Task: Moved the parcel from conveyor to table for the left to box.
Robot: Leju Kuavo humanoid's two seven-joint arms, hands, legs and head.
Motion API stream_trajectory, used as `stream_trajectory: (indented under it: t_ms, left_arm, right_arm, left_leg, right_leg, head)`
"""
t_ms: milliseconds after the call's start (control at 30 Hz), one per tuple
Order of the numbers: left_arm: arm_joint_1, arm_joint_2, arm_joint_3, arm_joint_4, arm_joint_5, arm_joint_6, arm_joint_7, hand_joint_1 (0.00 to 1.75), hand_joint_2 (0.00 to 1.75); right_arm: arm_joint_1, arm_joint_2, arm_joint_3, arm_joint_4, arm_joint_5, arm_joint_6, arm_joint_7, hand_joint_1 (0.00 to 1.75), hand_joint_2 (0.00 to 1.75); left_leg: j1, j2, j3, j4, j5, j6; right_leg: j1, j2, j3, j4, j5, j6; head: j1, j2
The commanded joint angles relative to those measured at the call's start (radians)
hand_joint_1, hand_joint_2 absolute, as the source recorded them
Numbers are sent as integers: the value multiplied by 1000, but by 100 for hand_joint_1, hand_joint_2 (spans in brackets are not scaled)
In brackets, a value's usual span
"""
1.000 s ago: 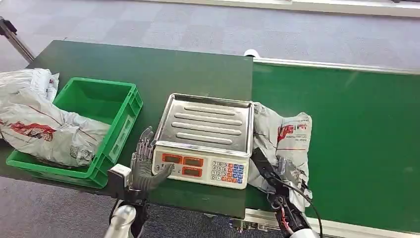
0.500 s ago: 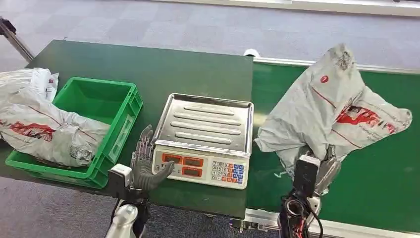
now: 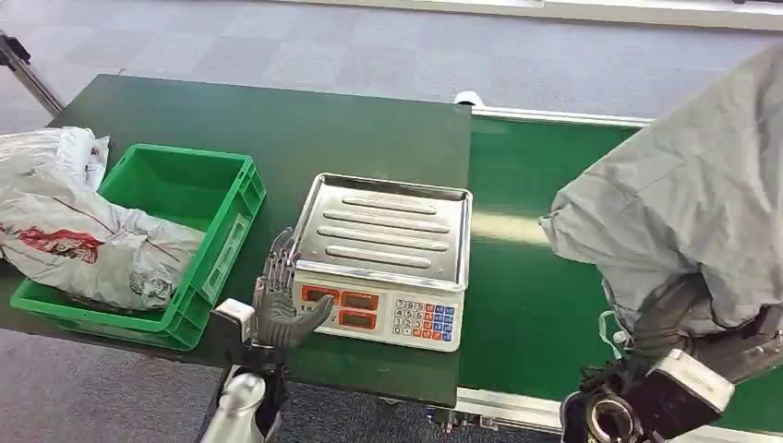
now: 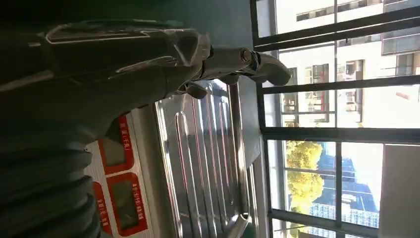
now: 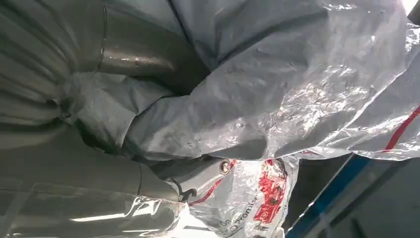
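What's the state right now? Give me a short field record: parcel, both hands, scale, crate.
parcel: grey plastic parcel lifted clear of the green conveyor, held up at the right
right hand: right hand grips the parcel from below, fingers partly hidden by the plastic
left hand: left hand holds nothing, fingers spread, at the scale's front left corner
scale: scale, steel pan bare
crate: green crate, another grey parcel draped over its left side
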Motion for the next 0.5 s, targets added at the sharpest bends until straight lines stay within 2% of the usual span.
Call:
stream_trajectory:
  t_ms: [33,100,133,167,200,267,300,400,500]
  left_arm:
    - [-11,33,-16,8,22,17,-1,0,175]
    - [-11,33,-16,8,22,17,-1,0,175]
    - [-11,35,-20,4,35,18,-1,0,175]
    - [-7,40,-27,-3,39,29,-1,0,175]
    - [-4,44,-27,-11,45,28,-1,0,175]
    - [0,57,-34,-22,50,54,-1,0,175]
    - [0,57,-34,-22,50,54,-1,0,175]
    - [0,57,-34,-22,50,54,-1,0,175]
    - [-3,76,-51,-30,60,69,-1,0,175]
  right_arm:
    - [-75,-47,181,176,117,-56,3,175,175]
    - [-75,-47,181,176,117,-56,3,175,175]
    - [-123,-82,231,296,109,-56,3,175,175]
    - [-194,-83,226,472,167,-55,9,175,175]
    - [-255,-92,232,571,188,-25,42,175,175]
    - [-384,-108,250,794,299,-45,116,175,175]
    - [-384,-108,250,794,299,-45,116,175,175]
    - [-384,-108,250,794,299,-45,116,175,175]
    - [-487,-126,332,981,418,-1,165,175,175]
  left_leg:
    - [0,7,4,-3,0,0]
    - [0,2,2,-2,0,0]
    - [0,2,2,-1,0,1]
    - [0,3,2,-1,0,1]
    - [0,5,5,-3,1,1]
    - [1,9,3,-1,0,1]
    - [0,15,5,-3,0,1]
    - [0,7,4,-2,2,0]
    - [0,3,3,-1,1,0]
  right_leg:
    - [0,5,2,-3,2,-1]
    - [0,1,2,-2,1,0]
    - [0,1,2,-2,1,0]
    - [1,2,2,-2,1,0]
    - [1,3,4,-4,2,0]
    - [1,8,2,-2,3,0]
    - [1,13,2,-3,5,0]
    - [0,5,2,-2,3,-1]
    - [0,2,2,-1,2,-1]
  head:
    - [0,0]
    - [0,0]
    - [0,0]
    - [0,0]
    - [0,0]
    - [0,0]
    - [0,0]
    - [0,0]
    - [0,0]
